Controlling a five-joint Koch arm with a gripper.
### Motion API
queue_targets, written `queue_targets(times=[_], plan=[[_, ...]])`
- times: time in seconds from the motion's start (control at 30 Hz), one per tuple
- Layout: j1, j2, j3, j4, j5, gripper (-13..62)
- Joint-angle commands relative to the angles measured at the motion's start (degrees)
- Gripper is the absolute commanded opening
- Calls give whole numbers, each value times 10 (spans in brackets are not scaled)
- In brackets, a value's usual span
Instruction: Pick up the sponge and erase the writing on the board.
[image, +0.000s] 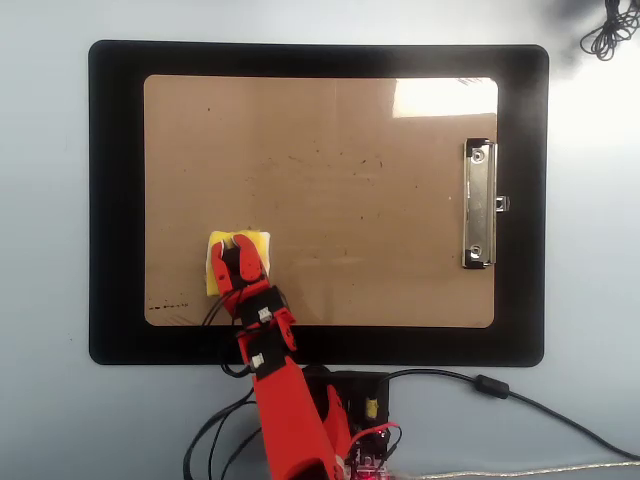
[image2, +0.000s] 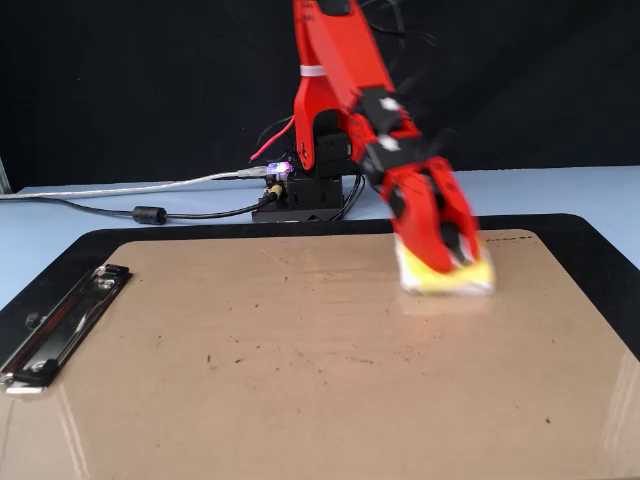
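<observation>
The brown board (image: 350, 190) (image2: 300, 380) lies on a black mat (image: 115, 200). On the board's lower left in the overhead view sits the yellow sponge (image: 214, 268) (image2: 472, 279), flat on the surface. My red gripper (image: 240, 244) (image2: 455, 262) reaches down onto its middle and is shut on it, covering the knob. In the fixed view the gripper and sponge are motion-blurred, near the board's far right corner. The writing is out of view; only tiny dark specks show on the board.
A silver clip (image: 478, 205) (image2: 60, 325) holds the board's short edge, right in the overhead view. The arm's base (image: 350, 400) (image2: 310, 195) with cables stands just past the mat's edge. A coiled cable (image: 605, 30) lies at the top right.
</observation>
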Motion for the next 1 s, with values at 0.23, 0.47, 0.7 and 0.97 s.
queue_targets(times=[0.23,0.47,0.7,0.97], plan=[[16,-169,-171,5,-19,-81],[91,-60,-63,5,-18,-81],[130,89,61,2,-14,-81],[129,-237,-221,-39,-18,-81]])
